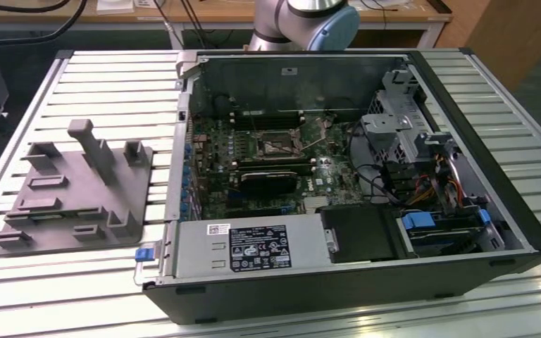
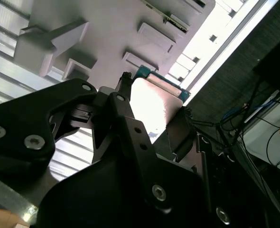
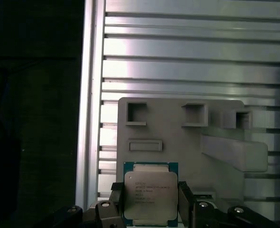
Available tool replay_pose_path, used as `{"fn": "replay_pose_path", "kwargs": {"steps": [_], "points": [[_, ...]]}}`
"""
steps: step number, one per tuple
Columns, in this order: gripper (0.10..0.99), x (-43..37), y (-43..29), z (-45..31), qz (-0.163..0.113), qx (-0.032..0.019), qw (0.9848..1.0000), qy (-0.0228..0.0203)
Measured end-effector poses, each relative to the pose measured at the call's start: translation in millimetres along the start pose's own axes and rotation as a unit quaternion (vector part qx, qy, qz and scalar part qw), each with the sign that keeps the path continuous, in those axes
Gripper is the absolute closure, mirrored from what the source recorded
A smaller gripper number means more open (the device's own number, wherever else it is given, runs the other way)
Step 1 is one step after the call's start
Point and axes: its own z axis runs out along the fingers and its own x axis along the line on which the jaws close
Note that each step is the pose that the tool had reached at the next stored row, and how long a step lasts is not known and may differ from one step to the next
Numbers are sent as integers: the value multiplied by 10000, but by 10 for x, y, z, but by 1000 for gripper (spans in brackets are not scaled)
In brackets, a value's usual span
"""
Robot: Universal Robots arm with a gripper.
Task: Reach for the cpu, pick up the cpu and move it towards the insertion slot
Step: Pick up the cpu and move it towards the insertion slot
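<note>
The cpu (image 3: 151, 192) is a small square chip with a silvery face and a green rim. In the first wrist view it sits between my gripper's (image 3: 151, 202) two black fingers (image 3: 115, 199), which press on its opposite sides. In the second wrist view the cpu (image 2: 154, 102) shows at an angle inside the gripper (image 2: 152, 111). Behind it lies the grey plastic block (image 3: 178, 135) with pockets and posts. The insertion slot (image 1: 275, 146), a square socket with a metal frame, lies on the motherboard in the open computer case (image 1: 496, 211).
The grey block (image 1: 73, 197) rests on the slatted metal table (image 1: 110, 77) at the exterior view's left of the case. The arm's base (image 1: 308, 21) stands behind the case. Cables, a black heatsink-like block (image 1: 268, 182) and drive bays crowd the case. Table edge (image 3: 88, 118) borders dark floor.
</note>
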Motion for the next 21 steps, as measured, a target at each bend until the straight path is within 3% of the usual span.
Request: {"fn": "replay_pose_path", "kwargs": {"steps": [21], "points": [[545, -2, 24, -444, 0, 0, 10000, -2]]}}
